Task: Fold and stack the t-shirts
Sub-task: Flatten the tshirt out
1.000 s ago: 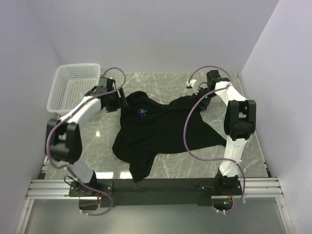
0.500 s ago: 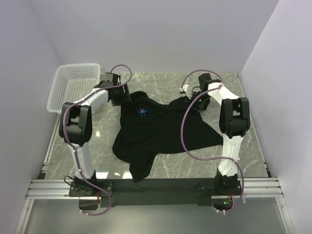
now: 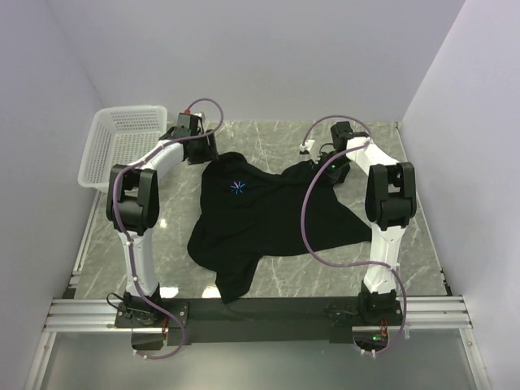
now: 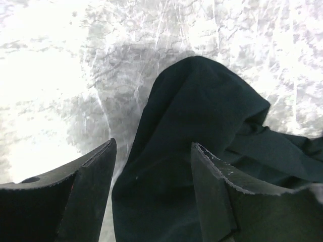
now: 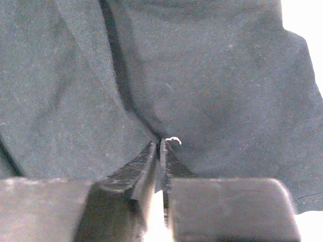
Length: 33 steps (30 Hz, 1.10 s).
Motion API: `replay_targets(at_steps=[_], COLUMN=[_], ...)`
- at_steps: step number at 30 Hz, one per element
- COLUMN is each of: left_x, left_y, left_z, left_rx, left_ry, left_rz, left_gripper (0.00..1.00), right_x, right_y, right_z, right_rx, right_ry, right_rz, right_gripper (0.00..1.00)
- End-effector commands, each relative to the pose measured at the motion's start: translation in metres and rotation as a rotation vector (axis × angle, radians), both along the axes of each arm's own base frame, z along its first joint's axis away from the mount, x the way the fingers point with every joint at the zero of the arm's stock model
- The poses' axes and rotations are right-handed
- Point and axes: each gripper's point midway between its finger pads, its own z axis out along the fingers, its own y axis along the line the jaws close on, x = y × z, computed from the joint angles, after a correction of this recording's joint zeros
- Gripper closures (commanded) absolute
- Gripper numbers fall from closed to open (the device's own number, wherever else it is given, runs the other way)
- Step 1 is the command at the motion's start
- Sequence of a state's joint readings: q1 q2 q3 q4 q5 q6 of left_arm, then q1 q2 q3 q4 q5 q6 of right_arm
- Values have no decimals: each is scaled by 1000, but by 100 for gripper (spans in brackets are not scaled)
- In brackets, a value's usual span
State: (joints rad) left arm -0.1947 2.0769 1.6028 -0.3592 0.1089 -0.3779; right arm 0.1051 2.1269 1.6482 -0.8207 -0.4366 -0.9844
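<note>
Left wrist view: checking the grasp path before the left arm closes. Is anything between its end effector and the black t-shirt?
Nothing visible. The left end effector is open, with a bunched edge of the black cloth t-shirt directly between its fingers. The white plastic mesh basket sits off to the side, apart.

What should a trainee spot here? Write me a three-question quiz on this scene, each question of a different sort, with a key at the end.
1. True or false: the black t-shirt lies folded inside the white mesh basket.
2. Which gripper is pinching the shirt's cloth? A) left gripper B) right gripper C) neither
3. Fill in: the left gripper's jaws stand ___ over a fold of the shirt.
Key: 1 false, it lies spread and crumpled on the marble table, outside the basket; 2 B; 3 open.
</note>
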Motion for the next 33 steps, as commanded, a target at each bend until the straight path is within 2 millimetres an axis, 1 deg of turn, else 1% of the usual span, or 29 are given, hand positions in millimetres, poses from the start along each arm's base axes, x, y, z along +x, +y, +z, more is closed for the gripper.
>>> replay_targets(at_steps=[1,2,3,5,6,7,8,9,11,12,14,15,17,18,19,20,21,23,24,25,26,27,28,29,30,31,32,33], left_x=[10,10,10,10,10,13,12,13,14,17,17,20,20,22,23,23,26,27,29,30,32,33,34,37,38,41,43,44], left_y=[-7,-12,-13,-18,-17,-17,-15,-10,-2,9,20,30,37,43,47,49,53,58,59,59,59,59,59,59,60,59,61,61], left_z=[1,2,-2,-2,-3,1,-1,6,8,14,15,21,20,22,23,22,27,28,29,29,32,27,27,30,27,29,31,31], left_rx=[-7,-26,-35,-53,-57,-65,-62,-64,-70,-61,-69,-68,-78,-81,-83,-83,-85,-86,-89,-96,-99,-99,-102,-105,-101,-107,-107,-106], left_ry=[-28,-27,-16,-15,-14,-30,-30,-46,-57,-73,-73,-92,-90,-98,-101,-99,-117,-126,-133,-132,-138,-128,-123,-130,-128,-132,-137,-137], left_rz=[-70,-89,-97,-114,-113,-111,-98,-85,-48,-12,37,68,106,125,151,161,177,214,225,233,237,239,245,252,258,263,272,277], left_gripper=[36,41,45,59,77,87,99,99,99,100,99,100,100,100,100,100,100,100,100,100,100,100,100,100,100,100,100,100], right_x=[16,17,18,23,26,29,34,39,46,56,67,81,96,109,119,126,140,153,166,169,178,182,188,193,205,212,219,232], right_y=[7,8,10,11,12,11,12,12,11,11,9,6,3,-1,-5,-6,-13,-14,-18,-13,-11,-9,-13,-7,-8,-17,-16,-16], right_z=[18,20,23,30,34,39,44,49,57,66,73,83,91,95,103,107,108,114,115,115,114,113,115,106,117,121,110,130], right_rx=[37,42,46,59,64,68,78,83,92,98,106,100,103,87,88,92,69,61,39,30,24,15,-15,-40,-46,-91,-116,-101], right_ry=[-46,-48,-53,-70,-83,-96,-113,-130,-148,-184,-209,-262,-297,-343,-380,-398,-446,-496,-548,-565,-602,-622,-657,-674,-747,-792,-806,-878], right_rz=[-3,-10,-12,-28,-33,-42,-66,-78,-121,-141,-200,-230,-299,-334,-364,-397,-440,-468,-501,-496,-490,-493,-517,-505,-532,-593,-623,-665], right_gripper=[88,90,92,100,100,100,100,100,100,100,100,100,100,100,100,100,100,100,100,100,100,100,100,100,100,100,100,95])
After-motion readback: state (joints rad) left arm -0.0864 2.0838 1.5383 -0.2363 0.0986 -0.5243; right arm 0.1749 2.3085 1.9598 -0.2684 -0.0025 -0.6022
